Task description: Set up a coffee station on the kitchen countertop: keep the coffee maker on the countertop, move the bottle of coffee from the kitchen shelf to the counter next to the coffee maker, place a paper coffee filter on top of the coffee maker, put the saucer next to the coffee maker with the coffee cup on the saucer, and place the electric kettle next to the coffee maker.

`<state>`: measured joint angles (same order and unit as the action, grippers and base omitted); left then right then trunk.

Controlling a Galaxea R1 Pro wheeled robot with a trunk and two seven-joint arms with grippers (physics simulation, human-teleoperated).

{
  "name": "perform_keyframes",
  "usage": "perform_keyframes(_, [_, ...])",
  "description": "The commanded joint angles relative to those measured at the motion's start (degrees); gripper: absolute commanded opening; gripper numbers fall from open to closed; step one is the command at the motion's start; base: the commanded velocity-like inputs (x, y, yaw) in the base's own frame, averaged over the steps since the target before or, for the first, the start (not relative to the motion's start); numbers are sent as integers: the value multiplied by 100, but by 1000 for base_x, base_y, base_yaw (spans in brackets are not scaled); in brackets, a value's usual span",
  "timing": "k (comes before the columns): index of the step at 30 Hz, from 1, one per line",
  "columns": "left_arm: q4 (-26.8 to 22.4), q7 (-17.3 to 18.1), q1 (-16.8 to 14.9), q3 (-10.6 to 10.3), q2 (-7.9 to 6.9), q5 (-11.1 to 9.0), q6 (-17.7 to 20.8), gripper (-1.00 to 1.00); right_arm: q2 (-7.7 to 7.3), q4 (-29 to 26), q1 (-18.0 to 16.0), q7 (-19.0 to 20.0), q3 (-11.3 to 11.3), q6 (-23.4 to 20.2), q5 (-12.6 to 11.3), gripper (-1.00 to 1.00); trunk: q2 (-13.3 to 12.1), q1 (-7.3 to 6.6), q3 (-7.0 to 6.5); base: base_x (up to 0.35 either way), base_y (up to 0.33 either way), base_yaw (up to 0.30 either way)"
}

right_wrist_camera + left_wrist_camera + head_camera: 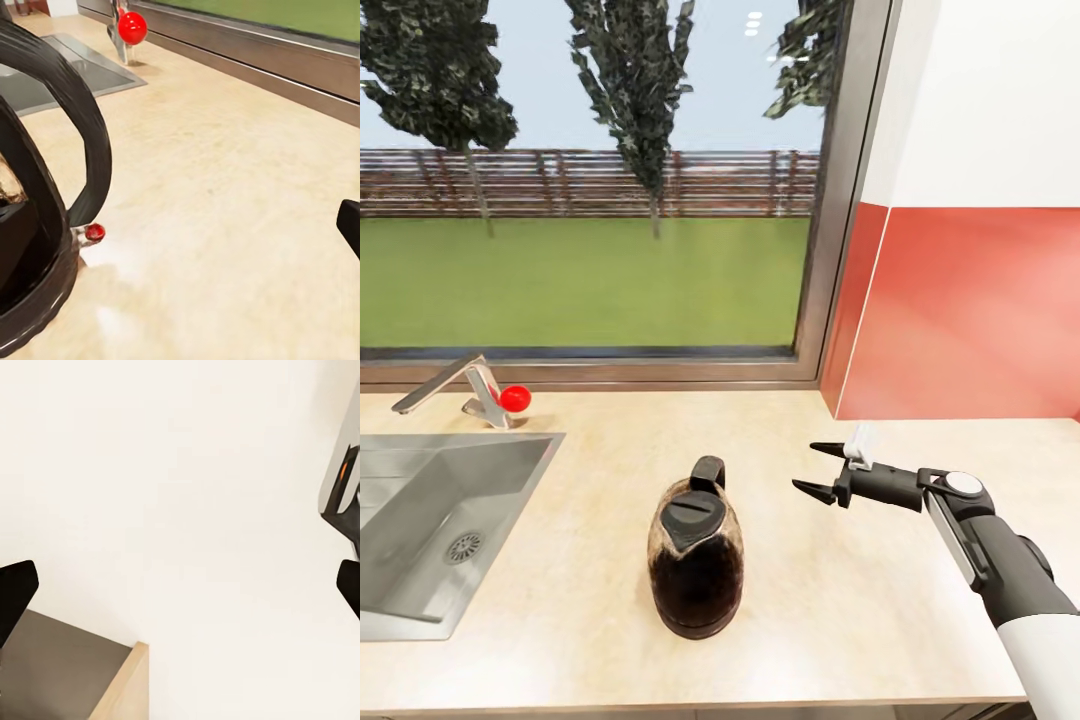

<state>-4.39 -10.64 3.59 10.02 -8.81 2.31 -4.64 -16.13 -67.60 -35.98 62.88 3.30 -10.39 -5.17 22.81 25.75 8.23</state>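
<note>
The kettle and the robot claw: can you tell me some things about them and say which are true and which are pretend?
1. The electric kettle stands upright on the countertop. True.
2. The right claw is squeezing the kettle's handle. False: it is open, beside the kettle, not touching.
3. The sink is on the kettle's left in the head view. True.
4. The faucet has a blue knob. False: it is red.

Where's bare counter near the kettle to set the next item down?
Bare countertop lies between the kettle and the window sill, and in front of the red wall to the right. The strip between the sink and the kettle is narrower. Right of the kettle, the right gripper hovers, jaws open.
</note>
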Motion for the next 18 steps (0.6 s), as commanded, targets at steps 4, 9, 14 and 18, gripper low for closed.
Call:
perform_keyframes(4, [-2,-1,2,32,10,28,-11,100,-4,1,-5,5,12,-59,-54,100,11,4,10,8,5,0])
perform_keyframes(9, [0,0,2,27,25,32,-11,100,2,1,-5,5,19,-58,-54,100,11,4,10,10,7,0])
perform_keyframes(14, [0,0,2,34,28,33,-11,100,5,-3,-5,5,20,-55,-59,100,11,4,10,112,86,0])
perform_keyframes(18, [0,0,2,35,29,33,-11,100,5,-6,-5,5,21,-57,-62,100,11,4,10,32,26,0])
